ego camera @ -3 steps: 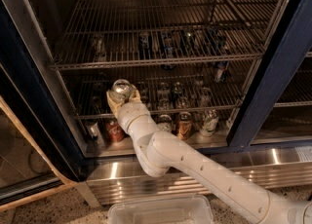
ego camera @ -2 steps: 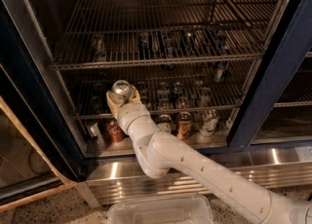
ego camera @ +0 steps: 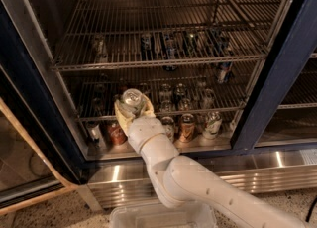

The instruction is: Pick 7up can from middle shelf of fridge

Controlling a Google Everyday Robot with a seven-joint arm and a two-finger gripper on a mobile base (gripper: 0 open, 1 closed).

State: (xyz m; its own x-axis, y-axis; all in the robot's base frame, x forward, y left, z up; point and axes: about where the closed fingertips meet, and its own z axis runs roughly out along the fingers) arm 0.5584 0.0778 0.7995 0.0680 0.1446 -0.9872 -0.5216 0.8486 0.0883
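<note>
Fridge [ego camera: 30,98]: dark blue frame rising at far left, wire racks inside
Red can [ego camera: 117,134]: standing on the fridge floor, low left, just below the claw
Claw [ego camera: 132,105]: pale yellow fingers clamped round the sides of the 7up can, arm reaching in from the near right
7up can [ego camera: 132,97]: shiny top tipped towards the camera, held at the left front rail of the middle shelf
Middle shelf [ego camera: 218,108]: more cans in dim rows behind the rail
Bronze-orange can [ego camera: 187,127]: on the floor, right of the wrist

Silvery 7up can [ego camera: 132,96] (yellowish hand [ego camera: 132,105] around)
</note>
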